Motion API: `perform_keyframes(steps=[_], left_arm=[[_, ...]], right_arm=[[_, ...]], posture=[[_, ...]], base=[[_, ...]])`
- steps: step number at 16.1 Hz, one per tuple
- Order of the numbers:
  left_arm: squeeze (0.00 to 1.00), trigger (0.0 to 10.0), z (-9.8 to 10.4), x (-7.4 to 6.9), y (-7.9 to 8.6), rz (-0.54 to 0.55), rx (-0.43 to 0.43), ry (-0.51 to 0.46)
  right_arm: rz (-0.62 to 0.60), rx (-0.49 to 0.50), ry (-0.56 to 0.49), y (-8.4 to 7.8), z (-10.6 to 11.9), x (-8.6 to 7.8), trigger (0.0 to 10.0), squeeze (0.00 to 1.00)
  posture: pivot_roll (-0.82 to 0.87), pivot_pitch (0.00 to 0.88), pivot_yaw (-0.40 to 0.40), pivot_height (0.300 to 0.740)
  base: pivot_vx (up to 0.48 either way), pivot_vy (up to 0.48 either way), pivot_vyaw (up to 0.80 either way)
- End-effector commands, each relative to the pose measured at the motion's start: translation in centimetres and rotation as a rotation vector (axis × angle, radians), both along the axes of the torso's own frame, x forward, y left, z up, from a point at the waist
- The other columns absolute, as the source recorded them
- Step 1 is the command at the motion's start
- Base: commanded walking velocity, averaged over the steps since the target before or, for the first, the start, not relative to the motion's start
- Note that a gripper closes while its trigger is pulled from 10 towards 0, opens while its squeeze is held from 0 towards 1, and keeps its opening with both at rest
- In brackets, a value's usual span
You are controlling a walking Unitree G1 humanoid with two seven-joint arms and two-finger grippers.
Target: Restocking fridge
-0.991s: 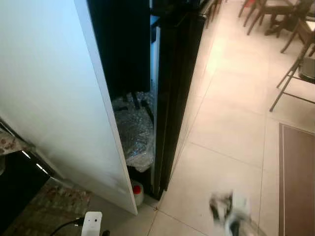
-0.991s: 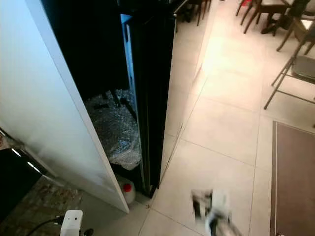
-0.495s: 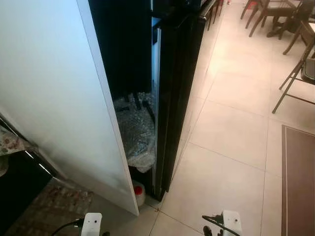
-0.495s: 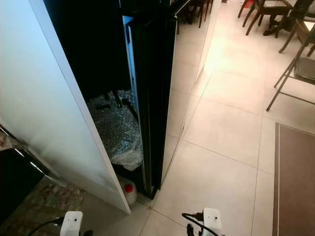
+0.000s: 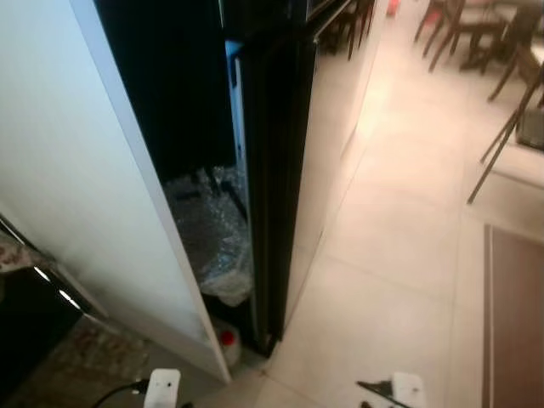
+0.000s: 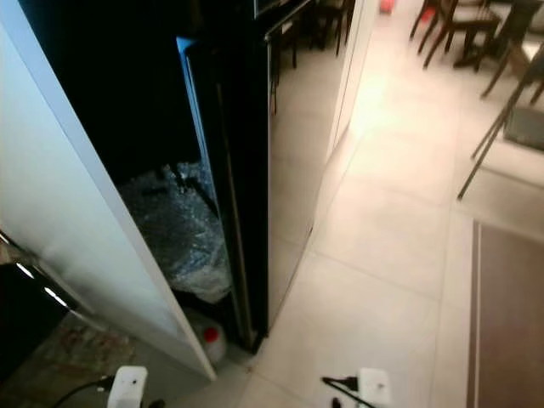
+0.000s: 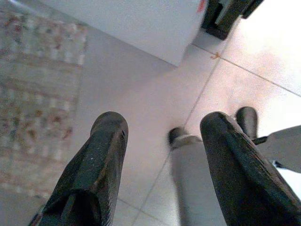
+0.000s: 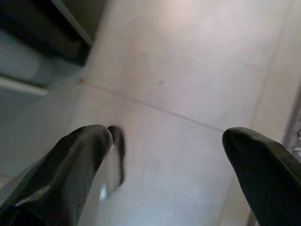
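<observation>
I am looking down at the fridge point(image 5: 280, 153), a tall black unit in the upper centre of the head views, its glossy side reflecting the pale floor tiles point(image 5: 391, 255). A big white door panel point(image 5: 76, 170) fills the left side of the frame, swung open toward me, and between it and the black body there is a dark gap. Low in that gap I see a crumpled mass of clear plastic wrap point(image 5: 208, 242), and beneath it, at floor level, a small white jug with a red cap point(image 5: 226, 340) standing just beside the door's lower edge. In the lower left corner lies a patterned rug point(image 6: 76, 344). In the upper right corner I see dark chair legs point(image 5: 484, 42), and a brown mat point(image 5: 514, 314) runs along the right edge. From the left wrist camera, my left gripper point(image 7: 162, 155) hangs over the tiles with its two black fingers spread apart and holding nothing; the base of the white door sits beyond them. My right gripper point(image 8: 167, 160) is likewise splayed wide over bare tile, nothing between its fingers.
</observation>
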State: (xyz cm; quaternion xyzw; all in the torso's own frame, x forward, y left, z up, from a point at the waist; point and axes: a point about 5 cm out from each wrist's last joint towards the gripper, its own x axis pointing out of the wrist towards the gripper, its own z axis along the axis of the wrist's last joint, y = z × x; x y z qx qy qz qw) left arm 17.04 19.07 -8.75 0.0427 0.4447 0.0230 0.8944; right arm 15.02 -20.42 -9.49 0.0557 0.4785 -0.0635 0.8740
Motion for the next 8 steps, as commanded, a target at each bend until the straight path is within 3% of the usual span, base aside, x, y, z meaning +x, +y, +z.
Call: perform_keyframes(steps=[1, 8], left_arm=[[0.00, 10.0, -0.29, -0.71, 0.34, -0.012, 0.014, 0.029], [0.00, 10.0, -0.25, -0.71, 0.64, 0.005, 0.015, 0.029]], right_arm=[[-0.011, 0.012, 0.007, 0.40, -0.18, -0.29, 10.0, 0.00], [-0.031, 0.007, 0.003, 0.40, -0.13, -0.12, 10.0, 0.00]], posture=[[-0.14, 0.068, -0.011, 0.740], [-0.15, 0.083, -0.016, 0.740]], base=[[0.000, -0.349, 0.00], [0.000, -0.339, 0.00]])
